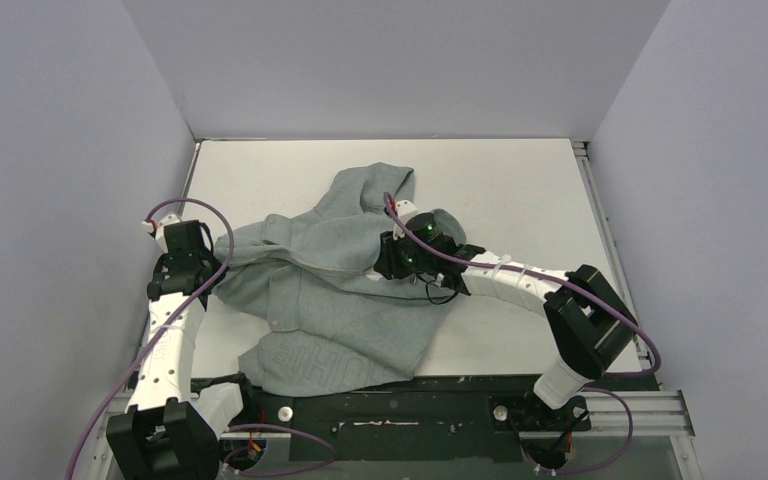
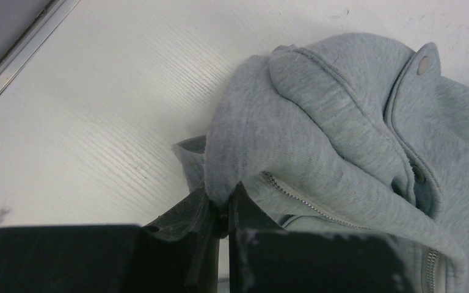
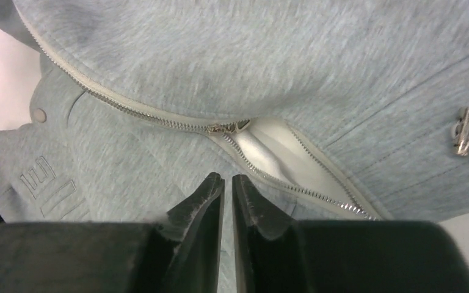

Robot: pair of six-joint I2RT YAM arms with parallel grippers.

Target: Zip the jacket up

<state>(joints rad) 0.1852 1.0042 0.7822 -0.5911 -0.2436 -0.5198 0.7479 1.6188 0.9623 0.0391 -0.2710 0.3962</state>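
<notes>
We see the jacket (image 1: 330, 290) lying crumpled across the middle of the tabletop (image 1: 520, 190), zipper partly undone. Its slider (image 3: 227, 127) sits just beyond the right gripper (image 3: 227, 183), whose fingers stand slightly apart, holding nothing. The left gripper (image 2: 223, 204) pinches a fabric fold at the jacket's left edge.

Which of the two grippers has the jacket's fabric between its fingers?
The left gripper: its fingers pinch a fold of the jacket. On the right gripper the fingers stand slightly apart, empty, close to the zipper slider.
</notes>
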